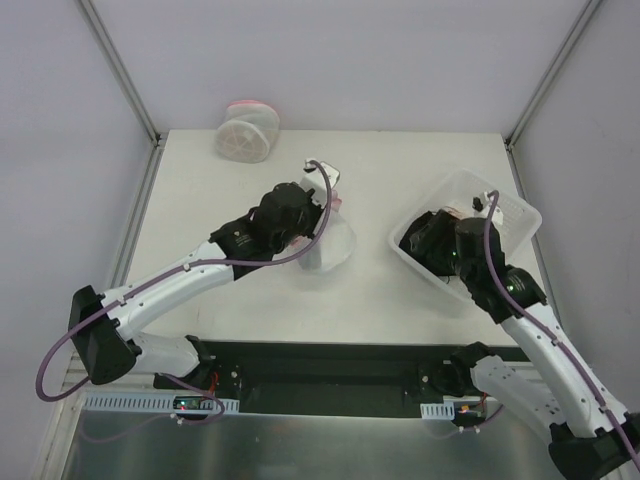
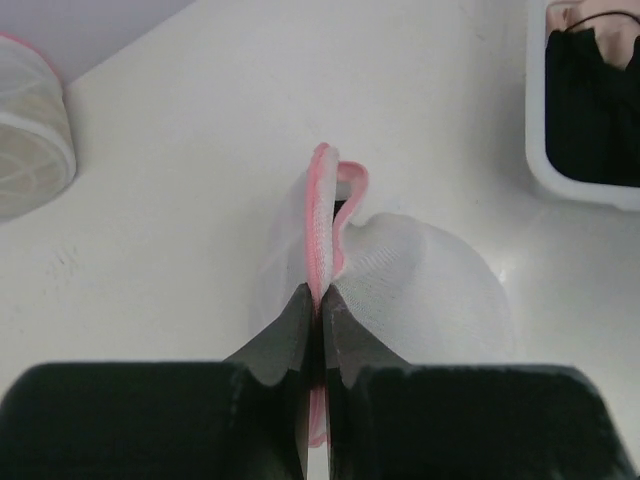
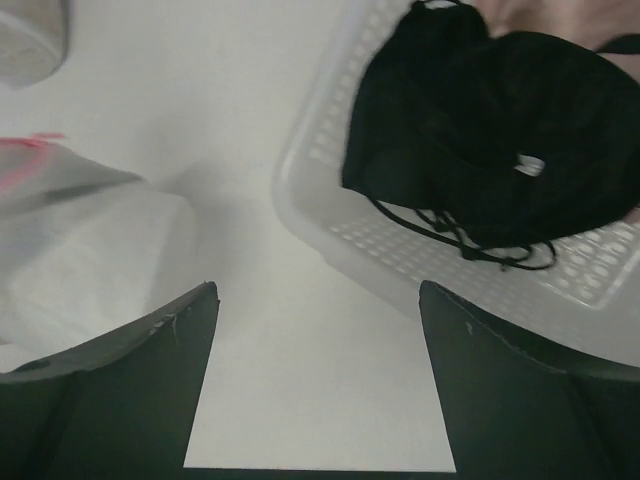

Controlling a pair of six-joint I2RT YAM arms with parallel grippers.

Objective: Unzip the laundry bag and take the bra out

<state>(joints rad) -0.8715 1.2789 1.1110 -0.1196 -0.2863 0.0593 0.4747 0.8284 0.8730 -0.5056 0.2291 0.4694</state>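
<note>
The laundry bag (image 2: 420,290) is a floppy white mesh pouch with a pink zipper rim (image 2: 320,215), held up over mid-table (image 1: 335,250). My left gripper (image 2: 322,295) is shut on that pink rim, pinching it upright between the fingertips; in the top view it (image 1: 308,235) sits at the bag's left side. My right gripper (image 3: 315,290) is open and empty over bare table, between the bag (image 3: 90,240) and the basket; in the top view it (image 1: 425,245) is at the basket's near-left edge. The whitish bra is hidden.
A white plastic basket (image 1: 510,210) at the right holds a black garment (image 3: 480,120) and a bit of beige-pink cloth (image 2: 590,15). A drum-shaped white mesh bag with a pink rim (image 1: 247,130) stands at the back left. Frame posts rise at the table's back corners.
</note>
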